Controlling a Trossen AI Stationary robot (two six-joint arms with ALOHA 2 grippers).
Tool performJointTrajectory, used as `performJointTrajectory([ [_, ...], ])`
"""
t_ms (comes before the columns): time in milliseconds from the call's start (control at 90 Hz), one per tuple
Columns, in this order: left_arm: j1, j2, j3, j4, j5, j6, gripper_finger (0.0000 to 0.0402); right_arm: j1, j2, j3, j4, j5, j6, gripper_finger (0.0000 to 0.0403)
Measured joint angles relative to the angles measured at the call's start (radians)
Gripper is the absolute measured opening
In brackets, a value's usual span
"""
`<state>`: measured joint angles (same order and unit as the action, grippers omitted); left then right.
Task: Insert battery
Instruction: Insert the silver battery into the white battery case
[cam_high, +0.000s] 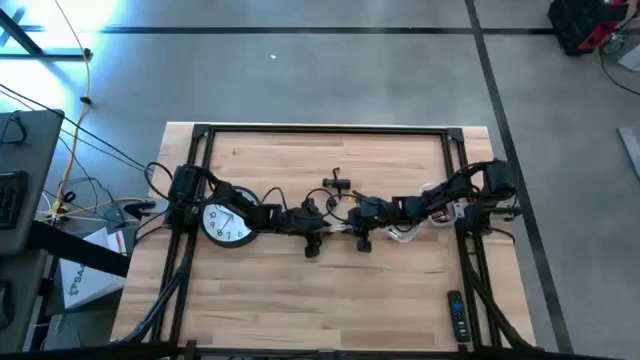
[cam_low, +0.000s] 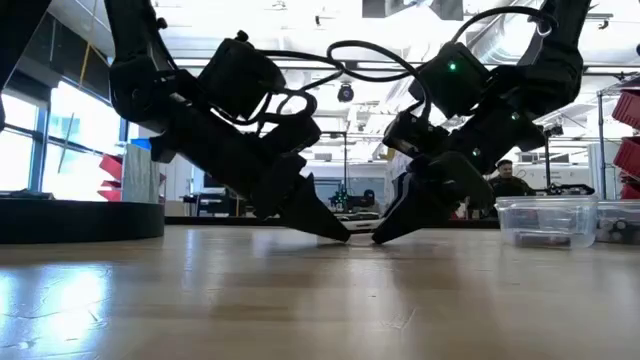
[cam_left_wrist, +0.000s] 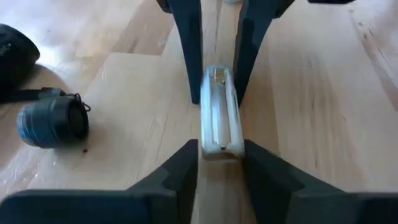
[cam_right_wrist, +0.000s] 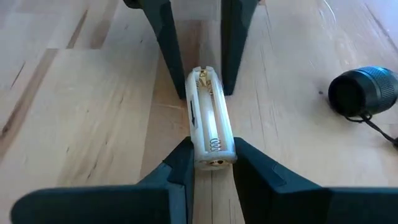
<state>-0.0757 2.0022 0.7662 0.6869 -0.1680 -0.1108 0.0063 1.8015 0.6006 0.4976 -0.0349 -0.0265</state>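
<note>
From above, the two grippers met at mid-surface (cam_high: 400, 300), but what lay between them was hidden. The wrist views showed it: a clear battery holder (cam_right_wrist: 208, 124) lay flat, the left gripper (cam_left_wrist: 214, 158) at one end and the right gripper (cam_right_wrist: 208, 155) at the other, both sets of jaws narrow and closed on it. A dark cap (cam_right_wrist: 364, 92) lay beside it. A clock (cam_high: 228, 222) sat under the left arm, a remote (cam_high: 456, 315) near the front edge, and a plastic box (cam_low: 550, 220) at the right.
</note>
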Motion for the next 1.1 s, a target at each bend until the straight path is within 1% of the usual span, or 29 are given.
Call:
performJointTrajectory([
  [111,-0.001,0.000,0.000,0.014,0.000,0.006,0.0142,0.000,0.000,0.000,0.000,0.000,0.000,0.0059],
  [233,-0.004,0.000,0.000,0.016,0.000,0.008,0.0145,0.000,0.000,0.000,0.000,0.001,0.000,0.0059],
  [344,-0.005,0.013,0.003,0.038,0.001,0.009,0.0138,0.000,0.000,0.000,0.000,0.001,0.000,0.0059],
  [522,-0.002,0.068,0.007,0.103,-0.001,0.028,0.0119,0.000,0.000,0.000,0.000,0.002,0.008,0.0059],
  [867,-0.006,0.076,0.003,0.101,0.001,0.034,0.0099,0.000,0.000,0.000,-0.004,0.005,0.011,0.0059],
  [956,-0.021,0.083,-0.020,0.157,-0.027,0.018,0.0099,0.000,0.000,0.000,-0.005,0.005,0.019,0.0059],
  [1100,-0.045,0.138,-0.070,0.352,-0.085,0.026,0.0099,0.000,0.000,0.000,-0.008,0.005,0.019,0.0059],
])
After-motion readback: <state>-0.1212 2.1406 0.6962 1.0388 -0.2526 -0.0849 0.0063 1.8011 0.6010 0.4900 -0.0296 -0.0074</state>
